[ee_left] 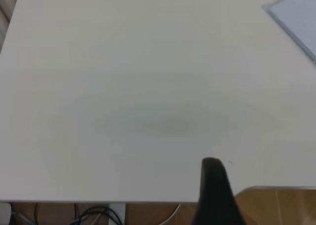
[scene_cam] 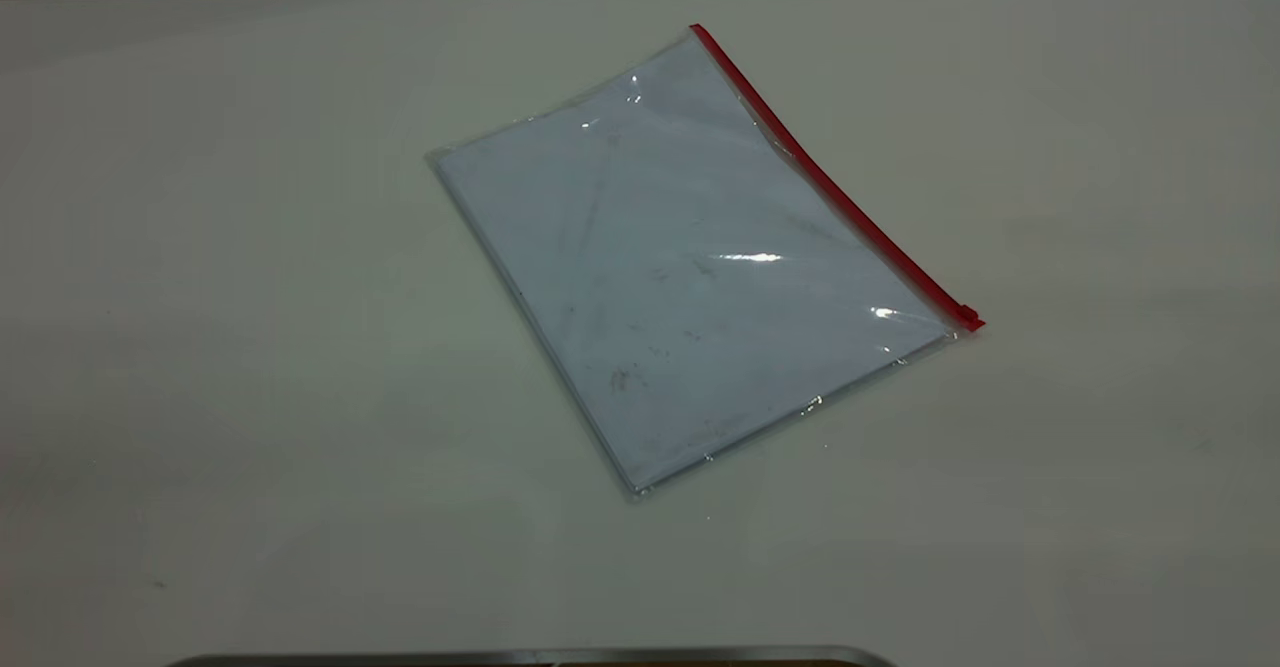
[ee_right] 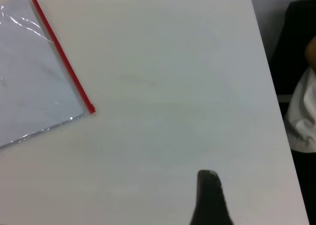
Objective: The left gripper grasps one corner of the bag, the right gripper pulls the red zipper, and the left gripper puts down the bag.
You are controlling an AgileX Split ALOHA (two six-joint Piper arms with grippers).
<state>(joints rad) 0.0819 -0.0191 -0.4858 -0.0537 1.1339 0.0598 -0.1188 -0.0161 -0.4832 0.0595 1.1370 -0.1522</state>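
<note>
Bench: pale, matte bench [scene_cam: 250, 347], dark edge of something at the near side.
Bag: clear flat plastic bag [scene_cam: 680, 267] holding white sheets, flat on the bench near the middle, turned at a slant, held by nothing.
Zipper: red zipper strip [scene_cam: 830, 182] along one long edge; red slider [scene_cam: 968, 315] at the nearer end.
Left pincer [ee_left: 212, 185]: off the bag, well apart, one dark finger showing; released or clenched, cannot tell.
Right pincer [ee_right: 210, 195]: likewise apart from the bag, state cannot tell.
Stage: fits either a bag waiting for the corner grasp or one set down after the pull.
</note>
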